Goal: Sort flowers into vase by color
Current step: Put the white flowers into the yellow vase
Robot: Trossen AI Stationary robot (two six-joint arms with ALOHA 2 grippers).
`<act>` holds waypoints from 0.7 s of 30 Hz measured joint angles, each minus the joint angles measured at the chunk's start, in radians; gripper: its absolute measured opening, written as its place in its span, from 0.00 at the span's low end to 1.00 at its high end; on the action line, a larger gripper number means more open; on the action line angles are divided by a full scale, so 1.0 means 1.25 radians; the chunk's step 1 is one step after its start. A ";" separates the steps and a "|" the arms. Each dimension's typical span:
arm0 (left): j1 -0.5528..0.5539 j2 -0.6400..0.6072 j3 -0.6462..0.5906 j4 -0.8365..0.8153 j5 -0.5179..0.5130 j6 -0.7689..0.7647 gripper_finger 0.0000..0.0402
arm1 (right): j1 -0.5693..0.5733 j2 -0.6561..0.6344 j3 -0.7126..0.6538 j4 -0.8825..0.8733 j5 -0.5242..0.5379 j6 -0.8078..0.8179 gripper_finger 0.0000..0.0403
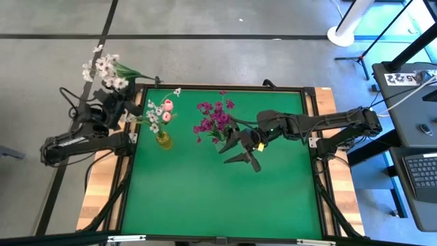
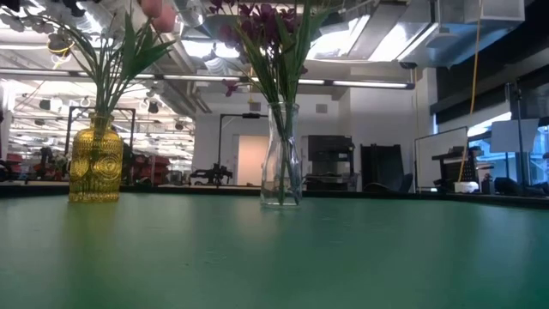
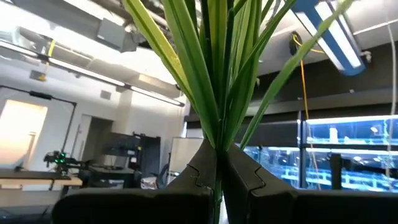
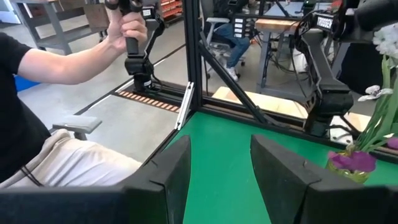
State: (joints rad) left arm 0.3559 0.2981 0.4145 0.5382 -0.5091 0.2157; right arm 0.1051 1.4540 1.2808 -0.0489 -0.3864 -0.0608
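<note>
Two vases on the green bench (image 1: 218,198), one white sprig held off its corner

The clear vase (image 2: 281,154) holds magenta flowers (image 1: 213,119); the yellow vase (image 2: 95,163) holds white and pink flowers (image 1: 160,111). The left gripper (image 3: 214,171), beyond the bench's far left corner, has its fingers clenched on the green stems of a white sprig (image 1: 104,70). The right gripper (image 4: 221,162) sits just beside the clear vase, fingers spread and holding nothing

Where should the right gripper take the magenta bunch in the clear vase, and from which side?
Grip the green stems just above the clear vase's neck, where they bundle tightly below the splayed magenta flowers. Come level from the open right gripper's side. The left gripper holds white flowers aside.
</note>
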 joint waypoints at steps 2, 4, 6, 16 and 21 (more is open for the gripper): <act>0.020 -0.002 0.000 0.004 0.004 -0.002 0.00 | 0.000 0.000 0.000 -0.004 0.000 0.000 0.41; 0.040 -0.005 0.000 -0.005 0.005 -0.003 0.00 | 0.000 0.000 0.000 -0.005 0.000 0.000 0.41; 0.057 -0.010 0.000 -0.012 0.005 -0.003 0.00 | 0.000 0.000 0.000 -0.005 0.000 0.001 0.41; 0.098 -0.102 -0.013 -0.083 -0.001 -0.020 0.00 | 0.000 0.000 0.000 -0.005 0.000 0.007 0.41; 0.104 -0.190 -0.054 -0.082 -0.016 -0.023 0.00 | 0.000 0.000 0.000 -0.005 0.000 0.008 0.41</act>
State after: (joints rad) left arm 0.4865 0.0606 0.3464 0.4355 -0.5293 0.1865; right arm 0.1051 1.4540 1.2808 -0.0551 -0.3866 -0.0509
